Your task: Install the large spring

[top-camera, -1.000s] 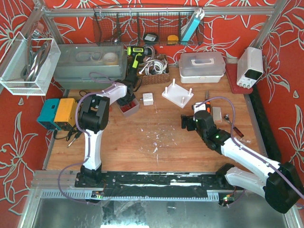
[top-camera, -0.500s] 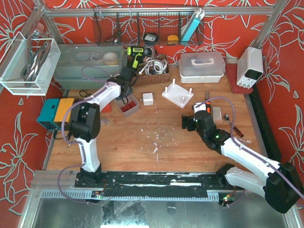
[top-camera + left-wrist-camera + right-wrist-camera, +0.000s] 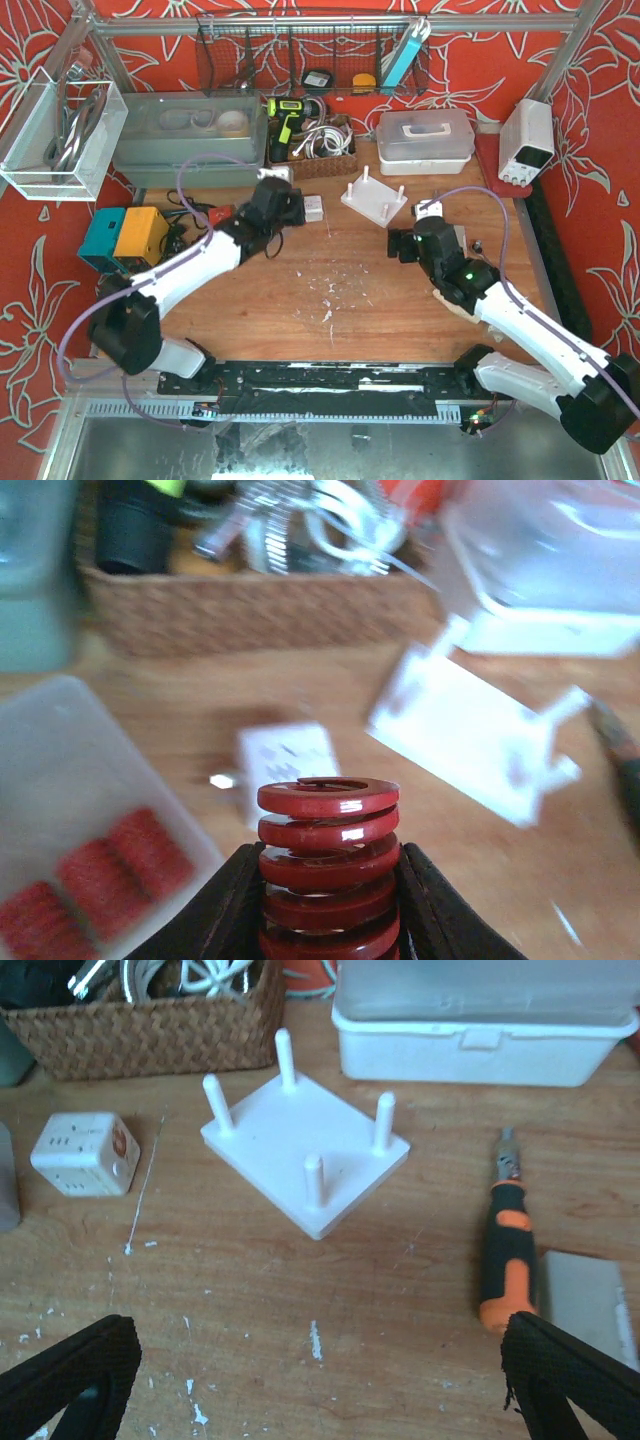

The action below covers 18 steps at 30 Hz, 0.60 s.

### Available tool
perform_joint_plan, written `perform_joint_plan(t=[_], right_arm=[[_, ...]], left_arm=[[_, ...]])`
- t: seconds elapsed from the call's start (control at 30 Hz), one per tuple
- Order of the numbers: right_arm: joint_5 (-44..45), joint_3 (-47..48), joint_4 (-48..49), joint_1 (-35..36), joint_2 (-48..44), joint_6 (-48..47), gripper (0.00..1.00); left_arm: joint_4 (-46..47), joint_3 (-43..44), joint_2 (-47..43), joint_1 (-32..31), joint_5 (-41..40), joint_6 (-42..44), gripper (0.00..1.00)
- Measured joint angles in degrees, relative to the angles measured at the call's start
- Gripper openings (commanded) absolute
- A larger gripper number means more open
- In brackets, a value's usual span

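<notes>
My left gripper (image 3: 328, 885) is shut on a large red coil spring (image 3: 328, 805), held upright between both black fingers. In the top view the left gripper (image 3: 283, 207) hovers left of the white base plate (image 3: 374, 202), which has four upright pegs. The plate shows blurred in the left wrist view (image 3: 470, 730) and sharp in the right wrist view (image 3: 305, 1150). My right gripper (image 3: 405, 243) is open and empty, just near of the plate, its fingertips (image 3: 70, 1375) spread wide over bare wood.
A white cube (image 3: 85, 1153) lies left of the plate. An orange-black screwdriver (image 3: 505, 1250) and a grey pad (image 3: 585, 1300) lie to its right. A wicker basket (image 3: 150, 1020) and a white lidded box (image 3: 480, 1020) stand behind. A tray of smaller red springs (image 3: 60, 810) is at left.
The left arm has swung from the spring tray at the back left out to the right, toward the plate, carrying the large spring. The right gripper has moved a little farther toward the plate.
</notes>
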Motion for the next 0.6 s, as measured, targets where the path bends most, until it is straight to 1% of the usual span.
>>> perform_joint_plan(t=[0.1,0.23,0.3,0.37,0.47,0.5,0.6], right_arm=[[0.5,3.2,-4.3,0.0,-2.1,0.3,0.98],[-1.9,4.3,-9.6,0.0,-8.1,-0.2,0.90],[-4.6,4.8,-12.0,0.0,-10.9,-0.5,0.82],[-7.6,5.6,-14.1,0.0,-12.5,-0.6,0.77],[-14.0,7.0,-15.7,0.0,-12.9,-0.2,0.58],[-16.5,7.3,-15.8,0.0,-12.6,0.0,0.53],[-22.9,7.7,-15.3,0.0,-10.4,1.2,0.49]], left_arm=[[8.9,-9.3,-5.9,-4.7,3.8,3.3,0.09],[24.0,-24.7,-13.5,-9.1,10.3,8.4,0.05],[31.3,-32.0,-16.2,-11.2,13.3,11.1,0.04],[35.8,-36.6,-17.2,-13.1,15.7,14.1,0.02],[41.8,-40.4,-17.3,-15.1,18.0,18.6,0.01],[44.2,-41.6,-17.3,-15.6,18.6,19.7,0.01],[53.8,-46.4,-17.3,-17.2,20.2,22.4,0.01]])
